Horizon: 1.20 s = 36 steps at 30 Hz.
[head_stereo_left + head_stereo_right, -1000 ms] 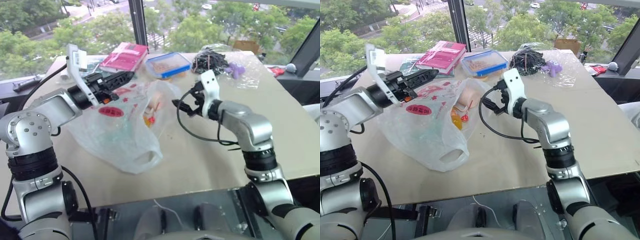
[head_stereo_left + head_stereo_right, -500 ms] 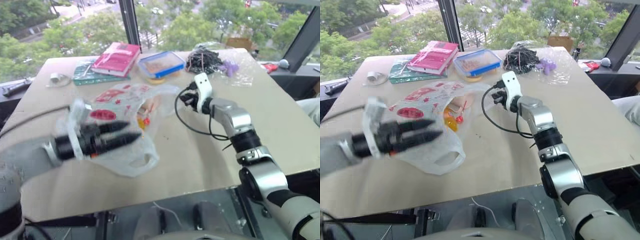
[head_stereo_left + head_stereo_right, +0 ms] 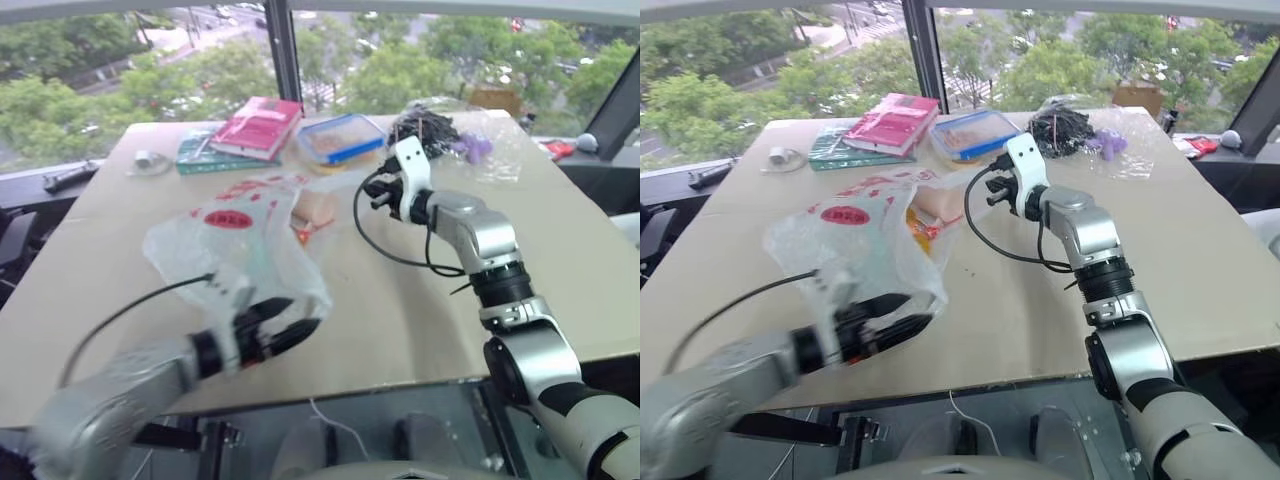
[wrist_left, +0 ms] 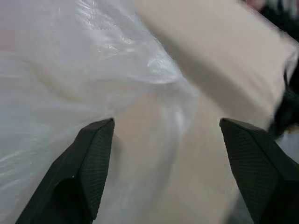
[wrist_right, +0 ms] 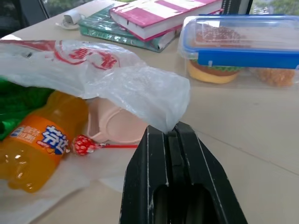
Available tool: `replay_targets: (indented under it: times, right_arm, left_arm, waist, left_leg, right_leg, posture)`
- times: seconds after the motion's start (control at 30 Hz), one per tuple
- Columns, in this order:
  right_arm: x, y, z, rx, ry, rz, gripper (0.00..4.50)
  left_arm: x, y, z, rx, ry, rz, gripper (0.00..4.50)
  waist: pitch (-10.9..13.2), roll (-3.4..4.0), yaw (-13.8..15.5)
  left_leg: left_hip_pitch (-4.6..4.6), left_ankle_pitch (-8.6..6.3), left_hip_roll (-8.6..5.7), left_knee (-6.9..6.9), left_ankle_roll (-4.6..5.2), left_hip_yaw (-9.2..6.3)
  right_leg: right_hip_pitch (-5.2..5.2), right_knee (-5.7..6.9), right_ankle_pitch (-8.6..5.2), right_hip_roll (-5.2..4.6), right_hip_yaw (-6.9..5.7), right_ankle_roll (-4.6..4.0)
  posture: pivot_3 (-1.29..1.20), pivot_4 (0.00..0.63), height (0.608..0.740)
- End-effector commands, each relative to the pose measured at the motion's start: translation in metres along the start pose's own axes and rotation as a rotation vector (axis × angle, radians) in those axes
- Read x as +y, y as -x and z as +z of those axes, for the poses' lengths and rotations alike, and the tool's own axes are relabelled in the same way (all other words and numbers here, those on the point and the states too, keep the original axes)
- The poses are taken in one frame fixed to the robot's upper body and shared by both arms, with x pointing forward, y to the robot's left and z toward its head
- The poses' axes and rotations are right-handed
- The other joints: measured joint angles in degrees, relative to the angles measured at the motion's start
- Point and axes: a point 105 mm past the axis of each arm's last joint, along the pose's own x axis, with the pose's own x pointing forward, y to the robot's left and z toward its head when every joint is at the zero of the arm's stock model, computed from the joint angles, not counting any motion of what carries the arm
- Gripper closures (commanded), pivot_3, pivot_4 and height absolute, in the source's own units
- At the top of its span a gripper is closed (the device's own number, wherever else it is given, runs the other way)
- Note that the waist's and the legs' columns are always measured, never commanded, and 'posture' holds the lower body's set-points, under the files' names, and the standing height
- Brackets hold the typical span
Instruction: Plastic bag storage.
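The plastic bag (image 3: 855, 250) lies in the middle of the table (image 3: 1200, 260), with an orange bottle (image 5: 35, 140) inside. My right gripper (image 5: 170, 133) pinches the bag's far edge, I think to hold its mouth open. My left gripper (image 4: 166, 133) is spread wide at the bag's near end, holding nothing.

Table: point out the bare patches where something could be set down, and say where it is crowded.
The table is bare on the robot's right, past the right gripper, and along the near edge right of the plastic bag. A smaller bare patch lies left of the bag. The far edge is crowded: books, blue-lidded food box, bag of black cables.
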Motion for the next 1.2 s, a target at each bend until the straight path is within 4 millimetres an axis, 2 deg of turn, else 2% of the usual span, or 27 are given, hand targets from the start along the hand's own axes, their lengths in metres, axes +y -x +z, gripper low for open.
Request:
replay_targets:
  times: [0.03, 0.17, 0.2, 0.27, 0.3, 0.43, 0.5, 0.6, 0.7, 0.77, 0.83, 0.9, 0.97, 1.03, 1.1, 1.13, 1.17, 1.2]
  right_arm:
    - [-0.001, 0.009, 0.029, -0.092, -0.016, 0.004, 4.50]
    - [-0.008, 0.016, 0.042, -0.155, -0.128, 0.005, 4.50]
    - [-0.013, 0.020, 0.052, -0.197, -0.179, 0.004, 4.50]
    - [-0.018, 0.028, 0.068, -0.263, -0.238, 0.011, 4.50]
    - [-0.021, 0.033, 0.078, -0.305, -0.273, 0.013, 4.50]
    - [-0.031, 0.063, 0.132, -0.484, -0.343, 0.044, 4.50]
    - [-0.032, 0.086, 0.168, -0.585, -0.346, 0.069, 4.50]
    - [-0.028, 0.115, 0.208, -0.675, -0.325, 0.098, 4.50]
    - [-0.024, 0.142, 0.240, -0.742, -0.302, 0.106, 4.50]
    - [-0.024, 0.153, 0.246, -0.743, -0.271, 0.081, 4.50]
    - [-0.027, 0.158, 0.236, -0.697, -0.213, 0.013, 4.50]
    - [-0.035, 0.160, 0.209, -0.627, -0.215, -0.047, 4.50]
    - [-0.035, 0.157, 0.170, -0.507, -0.170, -0.109, 4.50]
    - [-0.025, 0.150, 0.112, -0.344, -0.124, -0.153, 4.50]
    - [-0.013, 0.147, 0.064, -0.227, -0.094, -0.181, 4.50]
    - [-0.009, 0.146, 0.043, -0.165, -0.071, -0.203, 4.50]
    - [-0.007, 0.149, 0.028, -0.164, -0.062, -0.236, 4.50]
    - [-0.004, 0.153, 0.007, -0.126, -0.059, -0.256, 4.50]
  left_arm:
    - [-0.001, -0.018, 0.007, -0.024, -0.039, -0.002, 1.60]
    - [0.005, -0.030, 0.008, -0.039, 0.026, -0.029, 3.41]
    - [0.006, -0.034, 0.014, -0.071, 0.048, -0.045, 3.88]
    - [0.008, -0.038, 0.036, -0.177, 0.142, -0.071, 4.45]
    - [0.006, -0.033, 0.051, -0.237, 0.172, -0.111, 4.45]
    - [-0.021, 0.008, 0.117, -0.414, 0.232, -0.399, 4.45]
    - [-0.022, 0.029, 0.162, -0.504, 0.240, -0.468, 4.45]
    - [-0.030, 0.055, 0.217, -0.610, 0.246, -0.570, 4.45]
    - [-0.026, 0.070, 0.255, -0.699, 0.250, -0.572, 4.45]
    - [-0.019, 0.071, 0.268, -0.727, 0.252, -0.537, 4.45]
    - [-0.016, 0.057, 0.262, -0.668, 0.196, -0.482, 4.45]
    - [-0.012, 0.038, 0.247, -0.600, 0.160, -0.435, 4.45]
    - [-0.006, 0.017, 0.226, -0.512, 0.082, -0.352, 4.45]
    - [-0.002, -0.002, 0.195, -0.417, -0.011, -0.277, 4.45]
    - [-0.001, -0.013, 0.170, -0.360, -0.079, -0.256, 4.45]
    - [0.003, -0.018, 0.160, -0.340, -0.101, -0.223, 4.45]
    - [0.006, -0.021, 0.148, -0.307, -0.151, -0.204, 4.45]
    - [0.010, -0.022, 0.136, -0.279, -0.165, -0.184, 4.45]
  waist:
    - [-0.08, -0.09, -0.43]
    - [-0.10, -0.03, -0.59]
    - [-0.10, -0.03, -0.56]
    - [-0.08, -0.01, -0.25]
    - [-0.07, -0.03, -0.15]
    - [-0.07, -0.04, -0.35]
    - [-0.01, -0.03, -0.23]
    - [0.01, -0.03, -0.10]
    - [0.01, -0.03, 0.01]
    - [0.01, -0.03, -0.04]
    - [-0.01, -0.05, -0.22]
    - [-0.07, -0.14, -0.37]
    - [-0.24, -0.22, -0.39]
    - [-0.23, -0.17, -0.44]
    - [-0.19, -0.04, -0.50]
    - [-0.14, 0.06, -0.51]
    - [2.04, 0.11, -0.34]
    - [2.97, 0.19, -0.37]
  left_leg:
    - [0.02, 0.00, 0.02, 0.00, 0.00, -0.01]
    - [0.05, -0.02, 0.06, -0.03, 0.02, 0.03]
    - [0.05, -0.02, 0.07, -0.02, 0.03, 0.03]
    - [-0.01, -0.02, 0.06, 0.00, 0.05, 0.01]
    - [-0.05, -0.02, 0.06, 0.01, 0.06, -0.03]
    - [-0.11, -0.07, 0.22, 0.02, 0.12, -0.09]
    - [-0.13, -0.09, 0.23, 0.00, 0.15, -0.12]
    - [-0.22, -0.12, 0.19, 0.02, 0.20, -0.17]
    - [-0.24, -0.17, 0.11, -0.02, 0.29, -0.15]
    - [-0.28, -0.10, 0.04, -0.04, 0.17, -0.10]
    - [-0.26, -0.10, 0.01, -0.10, 0.15, -0.01]
    - [-0.26, -0.10, 0.02, -0.13, 0.15, 0.02]
    - [-0.15, -0.10, 0.04, -0.13, 0.14, 0.03]
    - [0.01, -0.12, 0.05, -0.14, 0.17, 0.10]
    - [-0.01, -0.17, 0.05, -0.11, 0.26, 0.14]
    - [-0.02, -0.18, 0.07, -0.11, 0.27, 0.15]
    - [-0.04, -0.22, 0.08, -0.11, 0.33, 0.15]
    - [0.46, -0.29, 0.29, -0.07, 0.41, 0.17]
  right_leg:
    - [0.01, 0.00, 0.00, 0.02, 0.01, 0.00]
    - [-0.02, -0.01, -0.01, 0.06, 0.07, -0.01]
    - [-0.02, -0.02, -0.01, 0.06, 0.07, -0.01]
    - [-0.01, -0.06, 0.00, 0.05, 0.04, 0.00]
    - [-0.01, -0.08, 0.00, 0.04, 0.04, 0.00]
    - [-0.02, -0.14, -0.01, 0.04, 0.03, -0.01]
    - [-0.03, -0.18, -0.01, 0.03, 0.03, -0.01]
    - [-0.04, -0.23, 0.00, -0.02, -0.03, 0.01]
    - [0.04, -0.48, 0.00, -0.03, -0.04, 0.02]
    - [0.02, -0.57, 0.00, -0.02, -0.03, 0.03]
    - [0.03, -0.65, -0.01, 0.02, 0.02, 0.04]
    - [0.04, -0.68, -0.02, 0.04, 0.02, 0.05]
    - [0.19, -0.73, -0.02, 0.06, 0.01, 0.06]
    - [0.32, -0.72, -0.03, 0.05, 0.05, 0.06]
    - [0.24, -0.60, -0.03, 0.04, 0.13, 0.06]
    - [0.18, -0.55, -0.03, 0.04, 0.15, 0.05]
    - [0.14, -0.53, -0.03, 0.05, 0.16, 0.05]
    - [0.63, -0.57, -0.41, 0.01, 0.17, -0.14]
  posture:
    - [0.00, 0.000, 0.740]
    - [0.00, 0.000, 0.740]
    - [0.00, 0.000, 0.740]
    - [0.00, 0.000, 0.740]
    - [0.00, 0.000, 0.740]
    - [0.00, 0.000, 0.740]
    - [0.00, 0.000, 0.740]
    - [0.00, 0.000, 0.740]
    - [0.00, 0.000, 0.740]
    - [0.00, 0.000, 0.740]
    - [0.00, 0.000, 0.740]
    - [0.00, 0.000, 0.740]
    - [0.00, 0.000, 0.740]
    - [0.00, 0.000, 0.740]
    - [0.00, 0.000, 0.740]
    - [0.00, 0.150, 0.740]
    - [0.00, 0.150, 0.740]
    - [0.00, 0.150, 0.740]
